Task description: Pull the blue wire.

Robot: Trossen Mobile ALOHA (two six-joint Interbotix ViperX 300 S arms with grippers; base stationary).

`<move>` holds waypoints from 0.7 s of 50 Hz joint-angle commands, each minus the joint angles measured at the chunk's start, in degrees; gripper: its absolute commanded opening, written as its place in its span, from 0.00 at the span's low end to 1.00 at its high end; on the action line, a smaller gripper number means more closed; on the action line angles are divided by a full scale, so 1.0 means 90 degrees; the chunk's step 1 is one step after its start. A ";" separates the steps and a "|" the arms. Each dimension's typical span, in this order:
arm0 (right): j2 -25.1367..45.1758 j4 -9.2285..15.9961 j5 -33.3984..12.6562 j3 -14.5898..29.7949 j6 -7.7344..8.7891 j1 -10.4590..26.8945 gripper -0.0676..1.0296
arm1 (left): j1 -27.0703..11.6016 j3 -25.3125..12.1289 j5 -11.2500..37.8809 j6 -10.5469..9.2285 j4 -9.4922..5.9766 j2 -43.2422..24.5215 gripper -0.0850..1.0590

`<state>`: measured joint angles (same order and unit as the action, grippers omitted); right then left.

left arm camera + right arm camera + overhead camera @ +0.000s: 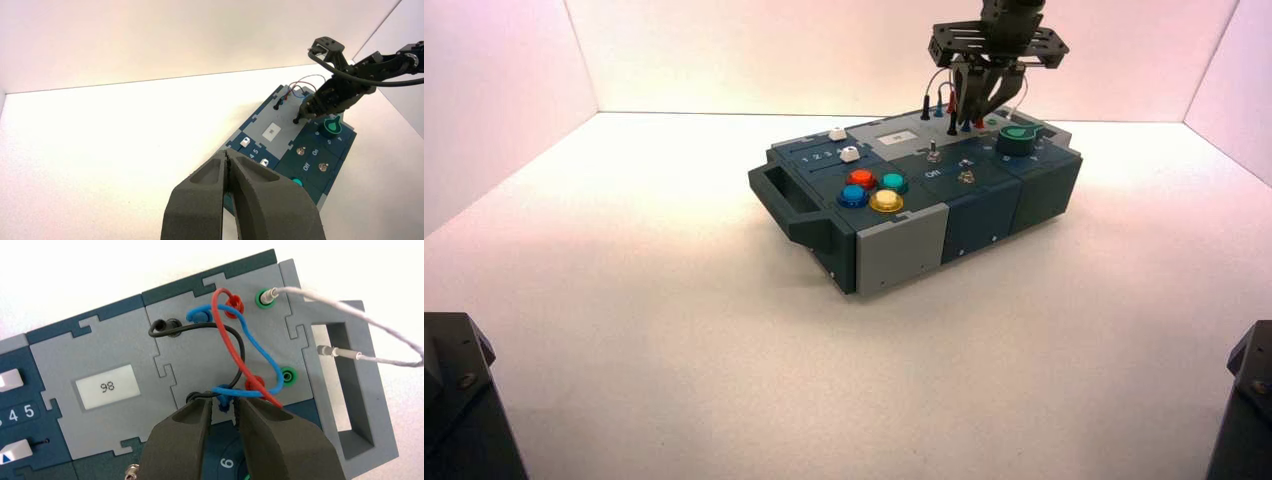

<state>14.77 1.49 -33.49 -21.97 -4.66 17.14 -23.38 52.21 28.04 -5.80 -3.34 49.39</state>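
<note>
"Blue wire (pixel 261 348)?"
"Arched near the box's (pixel 899 245) far edge, toward the right corner. Right gripper (pixel 223 408) over it, open astride one blue plug (pixel 224 402)."
"Risk?"
"Black wire (pixel 242 347) crowds the jaws; closing skewed could snag it."
"Views?"
"Right wrist shows the plug between fingertips; high view hides that. Left gripper (pixel 226 154) parked closed, front-left of box."

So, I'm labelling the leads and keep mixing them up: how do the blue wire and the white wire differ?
The blue wire is blue, while the white wire is white. Both blue plugs sit at sockets on the grey panel; the white wire has one plug in a green-ringed socket and its other plug out. Both are thin, flexible leads.
</note>
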 commanded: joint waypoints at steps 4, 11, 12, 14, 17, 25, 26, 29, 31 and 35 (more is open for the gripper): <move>-0.0020 -0.0010 -0.0068 0.0313 0.0010 -0.0029 0.30 | 0.0020 -0.0215 -0.0098 0.0000 0.0010 -0.0029 0.05; 0.0049 -0.0010 -0.0156 0.0400 0.0010 -0.0029 0.29 | 0.0029 -0.0225 -0.0098 0.0000 0.0010 -0.0029 0.05; 0.0049 0.0000 -0.0166 0.0410 0.0010 -0.0029 0.28 | 0.0020 -0.0225 -0.0098 0.0010 0.0010 -0.0039 0.05; 0.0049 0.0000 -0.0186 0.0430 0.0010 -0.0029 0.27 | 0.0029 -0.0234 -0.0098 0.0000 0.0010 -0.0039 0.05; 0.0059 -0.0010 -0.0195 0.0430 0.0010 -0.0029 0.23 | 0.0020 -0.0244 -0.0098 0.0000 0.0010 -0.0029 0.05; 0.0020 -0.0010 -0.0225 0.0391 0.0010 -0.0039 0.08 | 0.0020 -0.0264 -0.0098 0.0000 0.0010 -0.0029 0.05; 0.0020 -0.0020 -0.0225 0.0391 0.0010 -0.0039 0.06 | 0.0020 -0.0264 -0.0098 0.0000 0.0010 -0.0029 0.05; 0.0029 -0.0029 -0.0283 0.0381 0.0010 -0.0039 0.04 | 0.0020 -0.0273 -0.0098 0.0000 0.0010 -0.0029 0.05; 0.0029 -0.0039 -0.0313 0.0391 0.0010 -0.0039 0.04 | 0.0029 -0.0273 -0.0107 0.0000 0.0010 -0.0039 0.05; 0.0020 -0.0049 -0.0371 0.0381 0.0010 -0.0039 0.04 | 0.0020 -0.0283 -0.0098 0.0000 0.0000 -0.0029 0.05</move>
<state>16.35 1.23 -36.12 -19.69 -4.57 16.79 -23.38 51.59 27.77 -5.80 -3.34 49.13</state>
